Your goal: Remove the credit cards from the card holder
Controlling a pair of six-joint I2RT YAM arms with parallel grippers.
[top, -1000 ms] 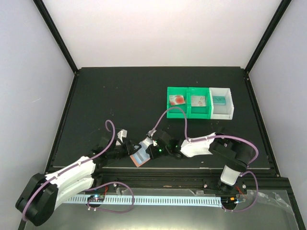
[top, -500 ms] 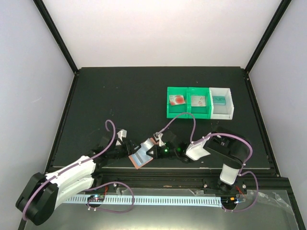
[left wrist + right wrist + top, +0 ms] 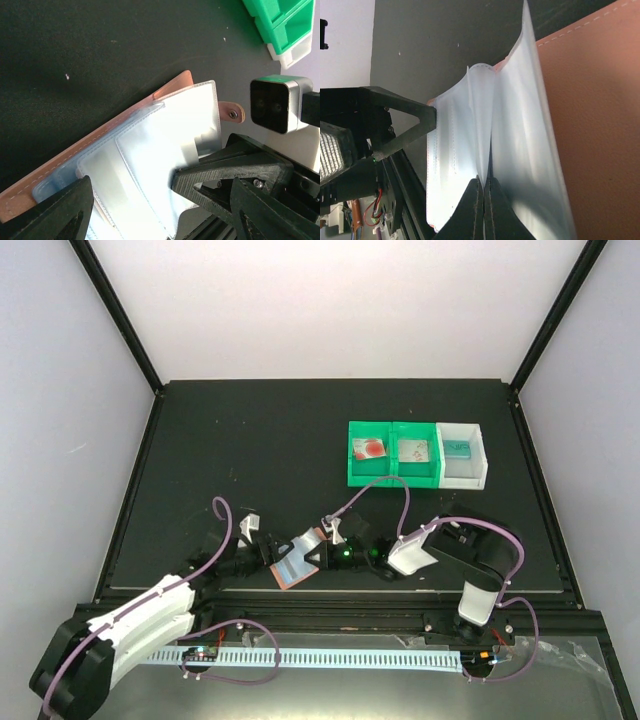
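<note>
The left tool (image 3: pixel 155 212) spreads wider over the card holder (image 3: pixel 175 86). The right tool (image 3: pixel 484 181) stays clamped on its clear sleeve (image 3: pixel 520 150).

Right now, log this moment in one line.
left gripper: open at salmon-pink leather bifold card holder | right gripper: shut on clear plastic sleeve | holder: lying open

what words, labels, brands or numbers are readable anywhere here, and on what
None can be read in any view.
card holder: pink cover and clear pockets show no print.
whitish card in the green bin: reddish marks, too small to read.
second card in the next green compartment: too small to read.
teal thing in the white bin: too small to read.
</note>
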